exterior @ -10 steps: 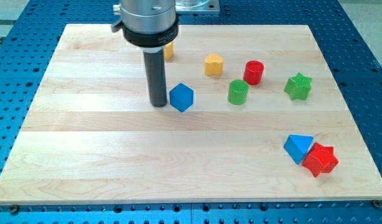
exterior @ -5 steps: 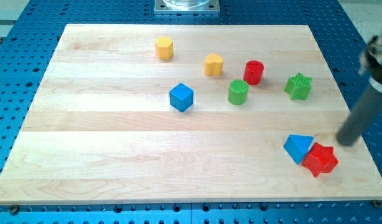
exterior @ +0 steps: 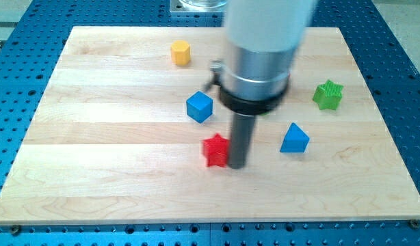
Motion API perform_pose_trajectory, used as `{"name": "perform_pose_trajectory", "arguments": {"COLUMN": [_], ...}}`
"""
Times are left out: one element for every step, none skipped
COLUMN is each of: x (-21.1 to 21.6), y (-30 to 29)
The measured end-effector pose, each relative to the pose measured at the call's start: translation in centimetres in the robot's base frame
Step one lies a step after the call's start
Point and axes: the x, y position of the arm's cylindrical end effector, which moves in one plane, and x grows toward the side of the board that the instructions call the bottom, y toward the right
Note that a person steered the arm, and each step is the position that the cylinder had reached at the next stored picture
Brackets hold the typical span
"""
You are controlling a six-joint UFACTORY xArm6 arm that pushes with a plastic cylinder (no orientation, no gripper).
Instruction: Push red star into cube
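The red star (exterior: 215, 150) lies near the board's middle, below and a little right of the blue cube (exterior: 200, 107). My tip (exterior: 236, 165) touches the star's right side. The star and the cube are apart, about a block's width between them. The arm's body hides the blocks behind it at the view's upper middle.
A blue triangular block (exterior: 294, 139) lies right of my tip. A green star (exterior: 327, 94) is at the right. A yellow block (exterior: 180, 52) is near the top. The wooden board (exterior: 94, 171) sits on a blue perforated table.
My tip has swept from the right edge to the middle. The red star has moved far left, away from the blue triangular block, which shifted up and left.
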Motion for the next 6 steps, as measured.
{"name": "perform_pose_trajectory", "arguments": {"x": [-1.3,-1.3,0.0,0.0,-2.8,-4.5], "y": [-6.3,-11.7,-12.7,-15.2,-15.9,-18.1]}}
